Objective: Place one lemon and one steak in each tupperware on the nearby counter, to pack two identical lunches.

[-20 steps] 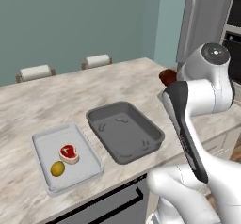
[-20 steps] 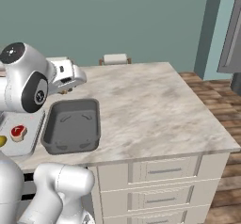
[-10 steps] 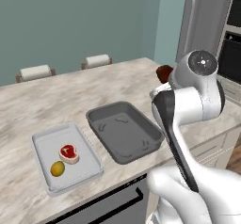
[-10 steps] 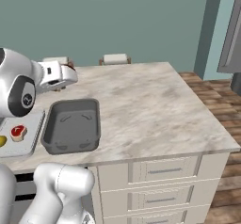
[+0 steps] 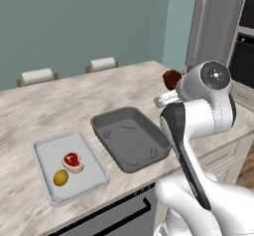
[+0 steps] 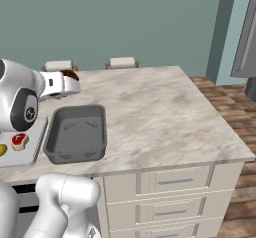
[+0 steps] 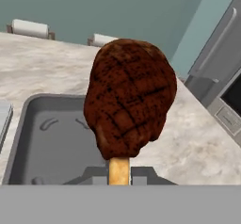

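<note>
Brown-red steak [image 7: 129,96], pinched in the claw [image 7: 118,173], has swung nearer the dark tupperware [image 5: 130,137].

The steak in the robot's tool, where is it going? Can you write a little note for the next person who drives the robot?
Tool: shut on the dark steak, held up in the air over the counter, near the dark tray.
Light tray: already has one red steak and one lemon.
Dark tray: nothing in it yet.
Done: the light tray's lunch looks packed.
Left: set the dark steak in the dark tray, then add a lemon. I can't see a second lemon from here, so you will have to look for it.
</note>
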Robot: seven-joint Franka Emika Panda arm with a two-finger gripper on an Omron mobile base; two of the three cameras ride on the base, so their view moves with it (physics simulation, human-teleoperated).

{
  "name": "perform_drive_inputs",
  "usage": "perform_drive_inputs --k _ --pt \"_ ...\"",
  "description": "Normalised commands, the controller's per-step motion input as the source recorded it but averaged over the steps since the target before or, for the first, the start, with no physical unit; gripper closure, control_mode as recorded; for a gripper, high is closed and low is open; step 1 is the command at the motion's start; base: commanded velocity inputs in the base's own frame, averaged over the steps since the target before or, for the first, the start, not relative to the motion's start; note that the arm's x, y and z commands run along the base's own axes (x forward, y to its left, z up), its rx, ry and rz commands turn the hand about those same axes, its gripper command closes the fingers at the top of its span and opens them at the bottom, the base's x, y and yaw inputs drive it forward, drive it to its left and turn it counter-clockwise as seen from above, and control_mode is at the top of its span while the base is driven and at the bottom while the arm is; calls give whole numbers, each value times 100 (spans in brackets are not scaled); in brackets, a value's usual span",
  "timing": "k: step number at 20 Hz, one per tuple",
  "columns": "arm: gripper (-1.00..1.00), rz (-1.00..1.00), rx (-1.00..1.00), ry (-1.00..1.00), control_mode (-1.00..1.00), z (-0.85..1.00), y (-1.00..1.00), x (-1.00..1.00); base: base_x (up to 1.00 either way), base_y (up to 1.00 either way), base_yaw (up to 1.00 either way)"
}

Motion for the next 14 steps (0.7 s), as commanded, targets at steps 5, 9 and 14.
perform_drive_inputs --k 5,9,14 --pt "100 0 10 3 -100 -10 11 -22 0 0 0" --pt "100 0 2 13 -100 -34 31 -28 0 0 0" --pt "100 0 0 35 -100 -48 20 -3 0 0 0"
